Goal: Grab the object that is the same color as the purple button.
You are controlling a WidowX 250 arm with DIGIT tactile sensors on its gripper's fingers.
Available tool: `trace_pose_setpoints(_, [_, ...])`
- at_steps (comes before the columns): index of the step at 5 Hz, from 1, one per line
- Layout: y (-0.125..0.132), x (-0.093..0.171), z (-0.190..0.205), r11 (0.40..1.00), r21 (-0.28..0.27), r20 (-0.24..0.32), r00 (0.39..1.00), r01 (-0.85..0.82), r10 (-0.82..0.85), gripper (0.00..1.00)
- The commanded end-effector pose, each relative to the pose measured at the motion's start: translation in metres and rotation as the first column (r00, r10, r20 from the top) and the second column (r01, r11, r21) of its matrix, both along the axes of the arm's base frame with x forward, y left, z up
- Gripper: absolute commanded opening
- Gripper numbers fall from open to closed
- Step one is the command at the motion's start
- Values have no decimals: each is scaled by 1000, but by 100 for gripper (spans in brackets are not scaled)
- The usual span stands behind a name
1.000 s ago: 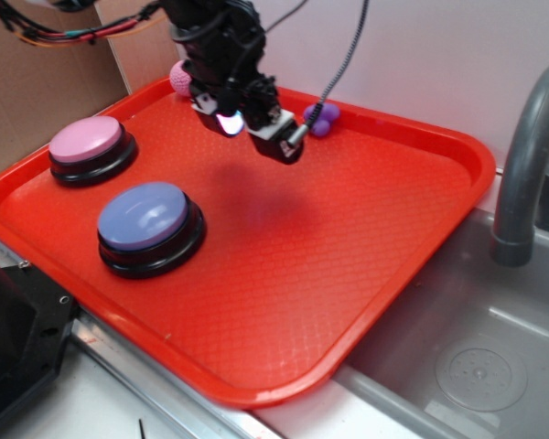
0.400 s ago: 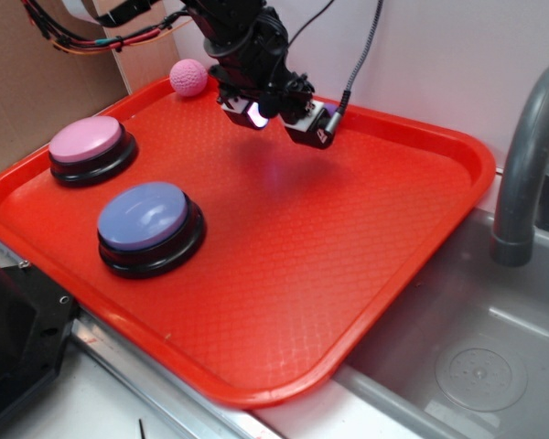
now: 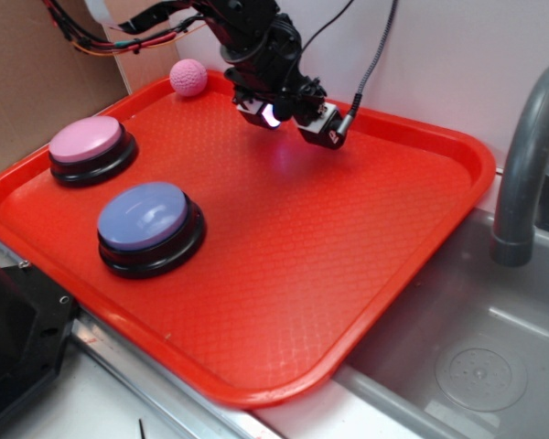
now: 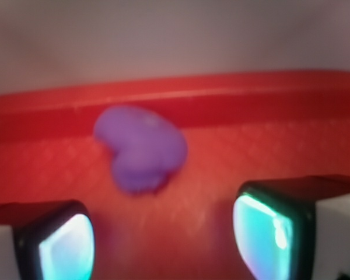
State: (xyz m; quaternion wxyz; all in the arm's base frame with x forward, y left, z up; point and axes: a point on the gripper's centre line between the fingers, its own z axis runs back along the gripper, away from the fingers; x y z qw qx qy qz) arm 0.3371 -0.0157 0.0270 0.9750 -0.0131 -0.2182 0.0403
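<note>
Sitting on counter: red tray (image 3: 366, 274) | purple button (image 3: 145, 216) front-left, pink button (image 3: 86, 141) behind it | hand (image 3: 288, 117) released, fingers (image 4: 64, 242) apart, hovering at tray's far rim | pink ball (image 3: 188, 77) far-left corner | duck (image 4: 141, 147) lies ahead of fingers, untouched, near rim

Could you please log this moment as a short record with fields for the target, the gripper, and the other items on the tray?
target: purple duck toy, by the tray's far rim, blurred in the wrist view, hidden by the arm in the exterior view
gripper: open, fingers apart, toy ahead between them, not touching
colour reference: purple button, near left of tray
other items: pink button; pink ball at far corner
surface: red tray
</note>
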Motion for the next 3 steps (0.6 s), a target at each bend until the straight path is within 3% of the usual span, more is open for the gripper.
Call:
trace_pose_setpoints(1, [4, 25, 12, 997, 37, 86, 994, 61, -64, 100])
trace_pose_setpoints(2, [-3, 23, 12, 995, 57, 105, 991, 79, -84, 0])
trace_pose_setpoints(3, [-7, 15, 17, 994, 65, 104, 990, 87, -93, 0])
